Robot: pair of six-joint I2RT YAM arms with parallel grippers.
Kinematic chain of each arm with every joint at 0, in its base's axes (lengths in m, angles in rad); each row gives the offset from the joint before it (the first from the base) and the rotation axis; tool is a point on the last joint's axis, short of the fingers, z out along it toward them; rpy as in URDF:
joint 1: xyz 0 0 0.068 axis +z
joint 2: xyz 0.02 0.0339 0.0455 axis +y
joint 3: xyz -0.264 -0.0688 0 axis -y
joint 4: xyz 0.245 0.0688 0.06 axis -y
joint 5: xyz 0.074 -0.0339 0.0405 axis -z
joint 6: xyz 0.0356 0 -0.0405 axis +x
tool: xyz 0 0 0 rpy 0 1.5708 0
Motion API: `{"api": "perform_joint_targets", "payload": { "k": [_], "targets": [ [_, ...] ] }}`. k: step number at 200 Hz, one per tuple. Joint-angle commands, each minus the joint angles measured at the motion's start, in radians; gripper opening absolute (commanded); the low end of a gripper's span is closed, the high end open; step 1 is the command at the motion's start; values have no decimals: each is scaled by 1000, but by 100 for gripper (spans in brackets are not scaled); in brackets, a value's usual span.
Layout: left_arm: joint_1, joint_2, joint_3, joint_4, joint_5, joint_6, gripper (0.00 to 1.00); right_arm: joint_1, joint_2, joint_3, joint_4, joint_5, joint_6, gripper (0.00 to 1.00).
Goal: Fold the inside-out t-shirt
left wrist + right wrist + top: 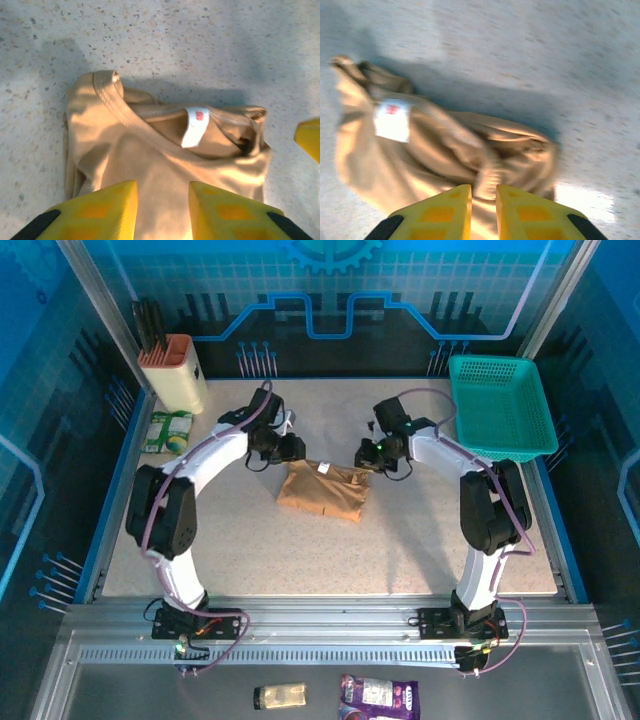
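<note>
T-shirt (323, 490) bundled on table (200, 540), white tag (195, 127) up. Left gripper (163, 192) fingers parted above fabric. Right gripper (483, 195) fingers nearly together; cannot tell if gripping.

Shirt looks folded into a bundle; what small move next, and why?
Probably move the left gripper and right gripper in over the shirt and down to it. It lies as a compact bundle, tag on top; the left hangs open over the cloth, the right at the other far corner. Watch for snagging.
</note>
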Motion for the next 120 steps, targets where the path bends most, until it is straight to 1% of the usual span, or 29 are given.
{"api": "perform_joint_targets", "payload": {
  "k": [1, 21, 38, 48, 74, 87, 102, 120],
  "targets": [
    [-13, -37, -103, -60, 39, 8, 26, 58, 25, 60, -13, -101, -8, 21],
    [-27, -29, -176, -20, 90, 3, 17, 90, 92, 92, 70, -241, 16, 21],
    [-31, -3, -214, 11, 93, 6, 15, 112, 159, 132, 127, -334, 31, 22],
    [-28, 17, -236, 27, 71, 6, 14, 118, 205, 155, 149, -359, 30, 22],
    [-11, 84, -245, 16, 8, 7, 12, 103, 308, 173, 166, -341, 45, 21],
    [0, 96, -264, 20, 2, 6, 12, 91, 337, 173, 155, -291, 46, 20],
    [11, 86, -288, 26, 6, 2, 11, 78, 354, 182, 110, -228, 35, 19],
    [12, 52, -301, 30, 27, 4, 12, 72, 323, 176, 111, -247, 24, 20]
  ]
}}
